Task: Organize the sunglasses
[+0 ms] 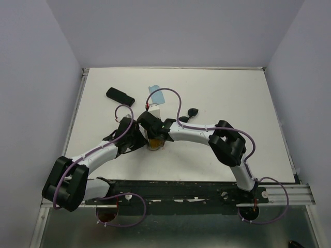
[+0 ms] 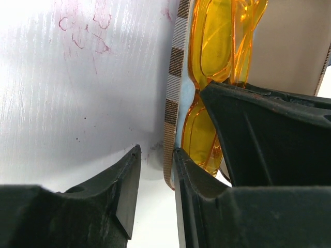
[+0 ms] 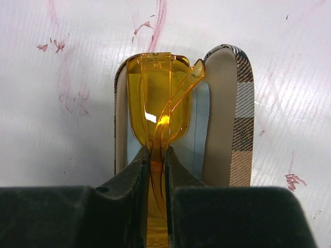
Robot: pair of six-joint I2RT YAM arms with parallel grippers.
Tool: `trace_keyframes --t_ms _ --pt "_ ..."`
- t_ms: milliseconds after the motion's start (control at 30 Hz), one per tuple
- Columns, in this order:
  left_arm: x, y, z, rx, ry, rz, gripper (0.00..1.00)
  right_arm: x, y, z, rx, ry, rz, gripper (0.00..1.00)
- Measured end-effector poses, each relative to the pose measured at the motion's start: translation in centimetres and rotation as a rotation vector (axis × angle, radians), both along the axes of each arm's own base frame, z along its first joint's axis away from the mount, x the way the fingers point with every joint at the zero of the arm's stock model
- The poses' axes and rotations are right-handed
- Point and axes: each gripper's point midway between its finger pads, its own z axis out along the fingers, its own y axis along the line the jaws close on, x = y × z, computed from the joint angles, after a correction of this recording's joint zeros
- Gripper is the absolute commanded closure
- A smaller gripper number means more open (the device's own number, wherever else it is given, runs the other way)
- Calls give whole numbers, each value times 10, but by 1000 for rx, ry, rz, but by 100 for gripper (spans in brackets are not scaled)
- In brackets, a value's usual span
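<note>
My right gripper [image 3: 158, 157] is closed on the folded temples of the orange sunglasses [image 3: 158, 103], which sit in the open plaid case [image 3: 240, 103], near the middle of the worktop [image 1: 232, 93]. My left gripper [image 2: 156, 155] stands half open astride the wall of this case, not clamped on it. I judge the first pair is almost stored. Farther away, the black sunglasses [image 1: 192, 111] lie loose, and the black case [image 1: 120, 95] is toward the far left corner.

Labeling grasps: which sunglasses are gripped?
The orange pair, pinched by the right gripper at the open plaid case; the black pair lies free on the table.
</note>
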Motion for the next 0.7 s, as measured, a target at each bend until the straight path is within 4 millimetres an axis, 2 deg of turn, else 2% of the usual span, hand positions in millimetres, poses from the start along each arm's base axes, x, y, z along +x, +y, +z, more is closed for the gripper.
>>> trace_keyframes --t_ms 267,700 --pt "-1 0 -3 -4 2 1 64 1 5 -3 18 11 -21 92" --pt "-1 0 -4 -12 5 8 64 1 5 -3 11 5 -19 64"
